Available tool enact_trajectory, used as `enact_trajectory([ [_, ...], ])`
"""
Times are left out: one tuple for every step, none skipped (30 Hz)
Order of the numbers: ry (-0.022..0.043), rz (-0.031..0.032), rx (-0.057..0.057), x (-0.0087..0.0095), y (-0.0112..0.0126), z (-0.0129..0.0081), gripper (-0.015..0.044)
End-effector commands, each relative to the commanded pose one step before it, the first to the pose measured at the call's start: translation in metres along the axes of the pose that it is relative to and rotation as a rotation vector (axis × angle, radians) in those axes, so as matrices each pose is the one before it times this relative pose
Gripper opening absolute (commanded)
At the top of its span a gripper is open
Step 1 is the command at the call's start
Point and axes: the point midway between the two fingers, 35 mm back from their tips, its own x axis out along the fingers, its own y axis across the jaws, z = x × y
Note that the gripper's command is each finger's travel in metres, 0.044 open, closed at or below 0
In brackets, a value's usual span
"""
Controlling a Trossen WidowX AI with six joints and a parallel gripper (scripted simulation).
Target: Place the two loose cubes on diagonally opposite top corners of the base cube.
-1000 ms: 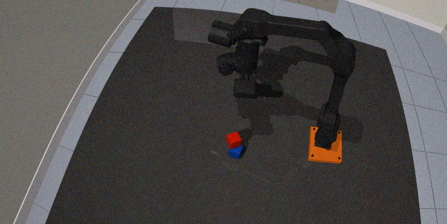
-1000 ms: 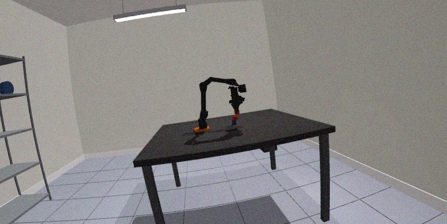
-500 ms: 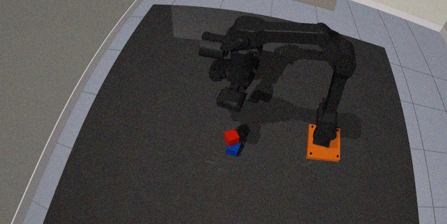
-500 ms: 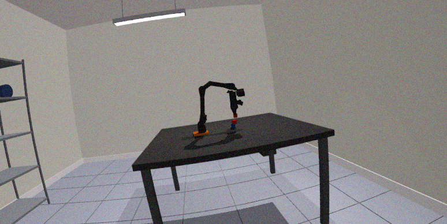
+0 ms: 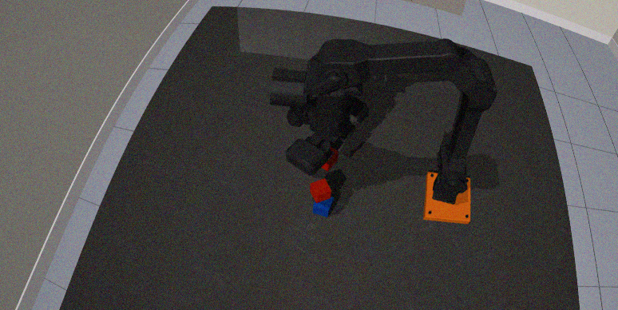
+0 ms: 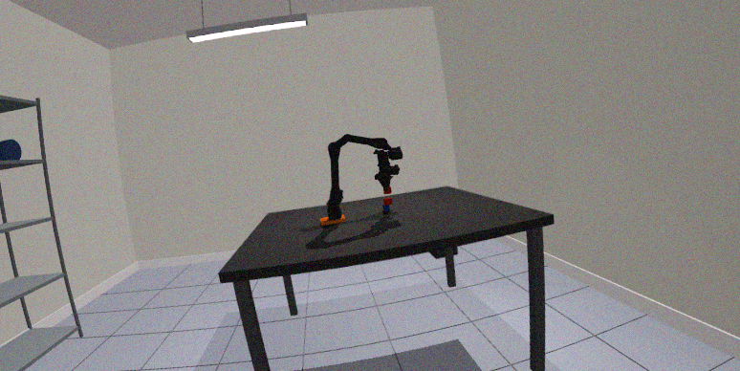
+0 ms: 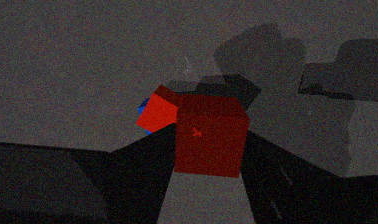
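While hovering: black parallel-jaw gripper (image 7: 208, 187) clenched on dark red cube (image 7: 210, 134)
Stack: bright red cube (image 5: 320, 189) atop blue base cube (image 5: 322, 208), at gripper's ten o'clock in the wrist view

Arm over stack, frame centre
Black table (image 6: 414, 229) mid-frame; arm w/ gripper (image 6: 387, 187) pinching red cube (image 6: 387, 189), just above red-on-blue stack (image 6: 386, 206). Shelf unit (image 6: 31, 212) at left edge.
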Motion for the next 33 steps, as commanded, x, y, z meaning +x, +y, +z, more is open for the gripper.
enact_trajectory([
  [-0.00209, 0.00042, 0.0712, 0.00085, 0.00856, -0.00651, 0.0105],
  [0.00017, 0.00019, 0.0200, 0.00017, 0.00235, -0.00216, 0.0105],
  [0.00017, 0.00018, 0.0200, 0.00017, 0.00229, -0.00223, 0.0105],
  [0.00018, 0.00018, 0.0200, 0.00017, 0.00221, -0.00230, 0.0105],
  [0.00018, 0.00017, 0.0200, 0.00017, 0.00214, -0.00236, 0.0105],
  [0.00019, 0.00017, 0.0200, 0.00017, 0.00207, -0.00243, 0.0105],
  [0.00019, 0.00016, 0.0200, 0.00017, 0.00199, -0.00249, 0.0105],
  [0.00020, 0.00016, 0.0200, 0.00017, 0.00191, -0.00255, 0.0105],
  [0.00020, 0.00015, 0.0200, 0.00017, 0.00183, -0.00260, 0.0105],
  [0.00020, 0.00014, 0.0200, 0.00017, 0.00175, -0.00266, 0.0105],
  [0.00021, 0.00014, 0.0200, 0.00017, 0.00166, -0.00271, 0.0105],
  [0.00021, 0.00013, 0.0200, 0.00017, 0.00158, -0.00275, 0.0105],
  [0.00022, 0.00013, 0.0200, 0.00017, 0.00149, -0.00280, 0.0105],
  [0.00022, 0.00012, 0.0200, 0.00017, 0.00141, -0.00284, 0.0105],
  [0.00022, 0.00011, 0.0200, 0.00017, 0.00132, -0.00288, 0.0105],
  [0.00023, 0.00011, 0.0200, 0.00017, 0.00123, -0.00292, 0.0105],
  [0.00023, 0.00010, 0.0200, 0.00017, 0.00114, -0.00295, 0.0105],
  [0.00023, 0.00009, 0.0200, 0.00017, 0.00104, -0.00298, 0.0105],
  [0.00023, 0.00009, 0.0200, 0.00017, 0.00095, -0.00301, 0.0105],
  [0.00024, 0.00008, 0.0200, 0.00017, 0.00086, -0.00304, 0.0105],
  [0.00020, 0.00006, 0.0165, 0.00014, 0.00063, -0.00252, 0.0105],
  [0.00012, 0.00003, 0.0099, 0.00008, 0.00034, -0.00152, 0.0105],
  [0.00004, 0.00001, 0.0033, 0.00003, 0.00011, -0.00051, 0.0105],
  [0.00000, 0.00000, 0.0000, 0.00000, 0.00000, 0.00000, 0.0105],
  [0.00016, 0.00003, 0.0004, 0.00050, 0.00001, -0.00001, 0.0105],
  [0.00048, 0.00009, 0.0012, 0.00149, 0.00003, -0.00003, 0.0105],
  [0.00080, 0.00015, 0.0020, 0.00248, 0.00003, -0.00005, 0.0105],
  [0.00101, 0.00019, 0.0025, 0.00313, 0.00000, -0.00006, 0.0105],
  [0.00101, 0.00018, 0.0025, 0.00314, -0.00004, -0.00007, 0.0105],
  [0.00101, 0.00018, 0.0025, 0.00314, -0.00008, -0.00008, 0.0105],
  [0.00102, 0.00017, 0.0025, 0.00314, -0.00011, -0.00009, 0.0105],
  [0.00102, 0.00017, 0.0025, 0.00313, -0.00015, -0.00009, 0.0105],
  [0.00102, 0.00016, 0.0025, 0.00313, -0.00019, -0.00010, 0.0105],
])
